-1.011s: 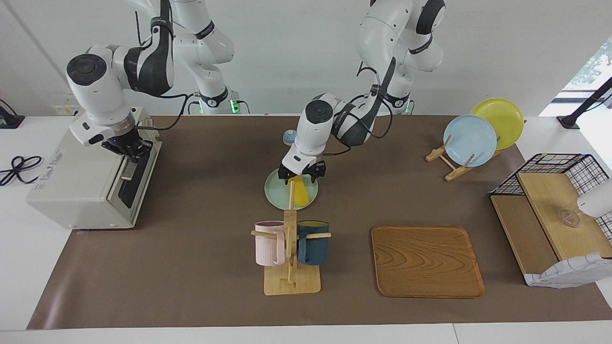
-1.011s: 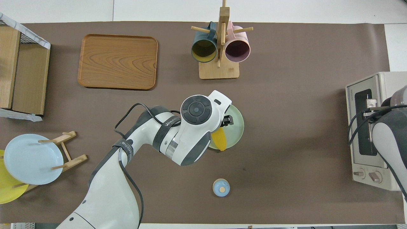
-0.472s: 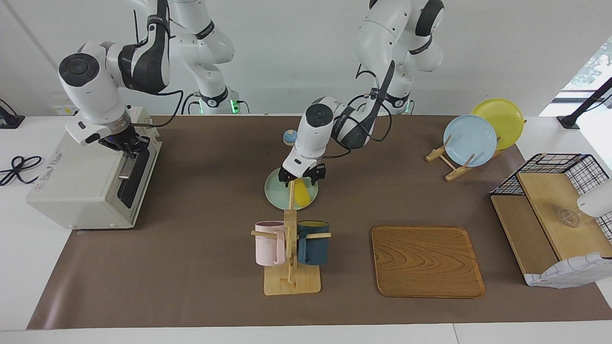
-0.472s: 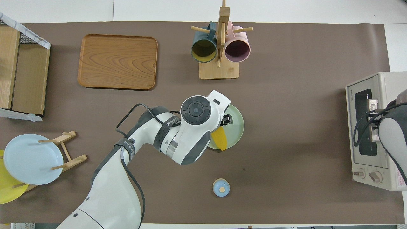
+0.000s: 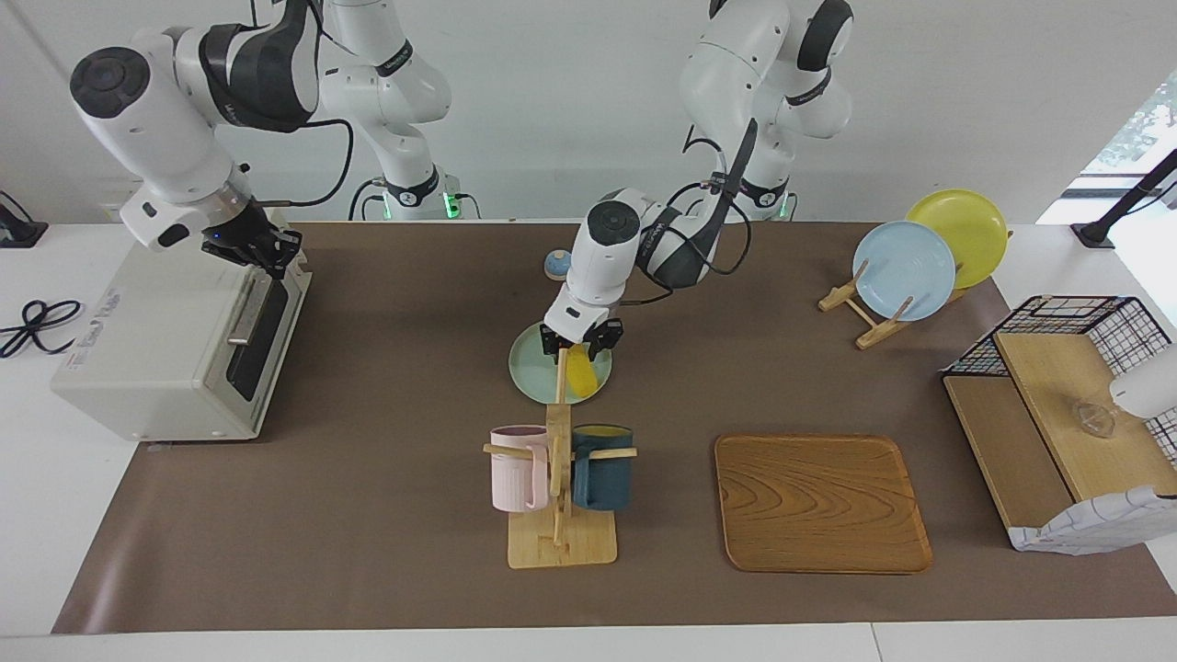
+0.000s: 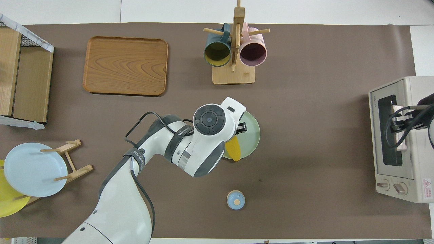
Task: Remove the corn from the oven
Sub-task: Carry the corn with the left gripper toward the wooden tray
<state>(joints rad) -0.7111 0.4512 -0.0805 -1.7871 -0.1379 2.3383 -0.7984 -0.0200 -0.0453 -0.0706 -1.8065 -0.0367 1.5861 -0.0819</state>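
The yellow corn (image 5: 579, 375) (image 6: 234, 149) lies on a pale green plate (image 5: 529, 368) (image 6: 252, 135) in the middle of the table, not in the oven. My left gripper (image 5: 574, 348) is down at the middle of the corn, closing on it. In the overhead view the left wrist hides most of that gripper. The off-white oven (image 5: 156, 349) (image 6: 407, 162) stands at the right arm's end of the table, and its dark glass door (image 5: 246, 354) looks closed. My right gripper (image 5: 253, 244) hangs shut and empty above the door's top edge.
A wooden mug rack (image 5: 559, 478) with a pink and a dark blue mug stands just farther from the robots than the plate. A wooden tray (image 5: 821, 501), a plate stand (image 5: 906, 271), a wire shelf basket (image 5: 1057, 414) and a small blue knob (image 5: 556, 265) are also on the table.
The left gripper's fingers are closing in on the corn's middle. The right gripper has risen from the oven's door handle and now hangs clear above it.
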